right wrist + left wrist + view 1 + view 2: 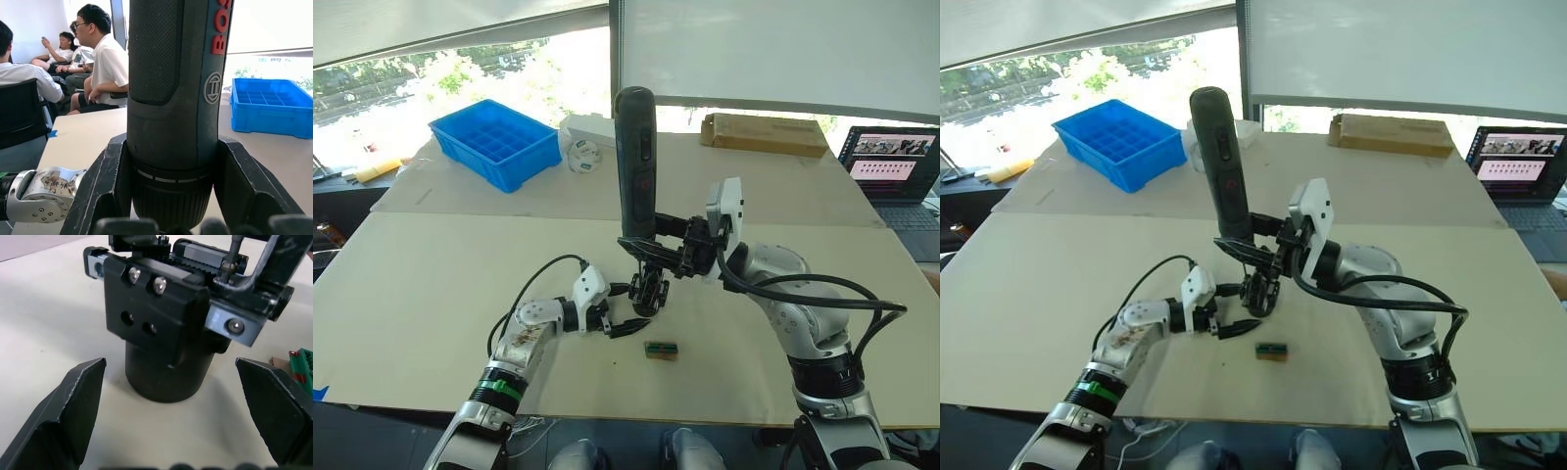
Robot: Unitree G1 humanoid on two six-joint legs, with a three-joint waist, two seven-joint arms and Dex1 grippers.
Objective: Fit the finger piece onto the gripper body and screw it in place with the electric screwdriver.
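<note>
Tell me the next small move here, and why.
Probably close the left pincer on the gripper body to brace it: its open fingers flank the body without touching, while the right pincer holds the screwdriver upright, bit on a screw.

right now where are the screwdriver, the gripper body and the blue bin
electric screwdriver [635,157], left eye view, mid handle
gripper body [166,374], left wrist view, cylindrical base
blue bin [496,144], left eye view, gridded inside
</note>
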